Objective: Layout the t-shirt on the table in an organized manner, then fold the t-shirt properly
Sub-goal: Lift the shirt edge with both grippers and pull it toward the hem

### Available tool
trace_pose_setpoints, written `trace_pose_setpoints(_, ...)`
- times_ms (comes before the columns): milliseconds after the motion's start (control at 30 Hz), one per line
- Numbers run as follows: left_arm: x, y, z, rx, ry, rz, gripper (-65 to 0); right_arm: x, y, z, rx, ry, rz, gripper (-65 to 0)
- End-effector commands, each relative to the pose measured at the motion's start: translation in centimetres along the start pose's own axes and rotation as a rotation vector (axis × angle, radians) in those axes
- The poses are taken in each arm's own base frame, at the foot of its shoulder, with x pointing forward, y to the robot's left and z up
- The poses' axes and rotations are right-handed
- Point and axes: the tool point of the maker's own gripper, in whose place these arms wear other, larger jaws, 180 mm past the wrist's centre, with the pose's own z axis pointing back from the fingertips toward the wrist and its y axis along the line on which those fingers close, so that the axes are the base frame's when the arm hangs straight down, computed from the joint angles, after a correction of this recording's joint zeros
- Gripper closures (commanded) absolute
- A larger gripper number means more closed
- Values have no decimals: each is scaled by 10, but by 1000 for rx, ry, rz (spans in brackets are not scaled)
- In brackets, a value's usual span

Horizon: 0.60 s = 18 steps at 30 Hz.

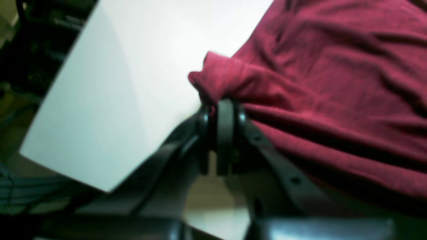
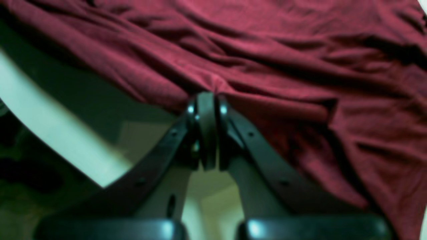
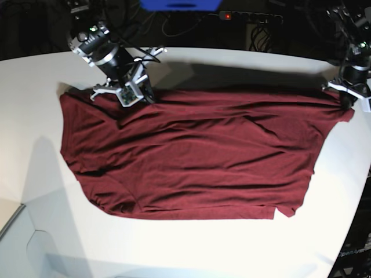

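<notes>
Most of the laying-out looked done: the t-shirt [image 3: 197, 156] lay spread on the white bench [image 3: 191, 249], wrinkly, not folded yet. Its long way ran side to side across the bench. The left tool [image 1: 222, 110] was clenched on its far edge; the right tool [image 2: 206, 100] pinched that edge too.

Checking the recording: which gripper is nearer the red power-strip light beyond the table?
Right. The right gripper pinches the wrinkly maroon fabric t-shirt left of the red light; the left gripper grips the shirt's far right corner, farther off.
</notes>
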Motion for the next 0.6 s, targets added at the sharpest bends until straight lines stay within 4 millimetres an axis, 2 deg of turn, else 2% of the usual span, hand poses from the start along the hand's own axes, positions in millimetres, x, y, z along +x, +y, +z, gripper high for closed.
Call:
trace_pose_setpoints(0,20,3,3,3,-63,-18,-1,15,1,2,3,-56,1,0)
trace_pose_setpoints(200,37,0,-2,1,-104,-16,-1,24,-4,-3,-3,-76,11,0)
trace_pose_setpoints(567,39,0,-2,2,-111,-16,-1,43,-21,-18,-20,-116,44,0)
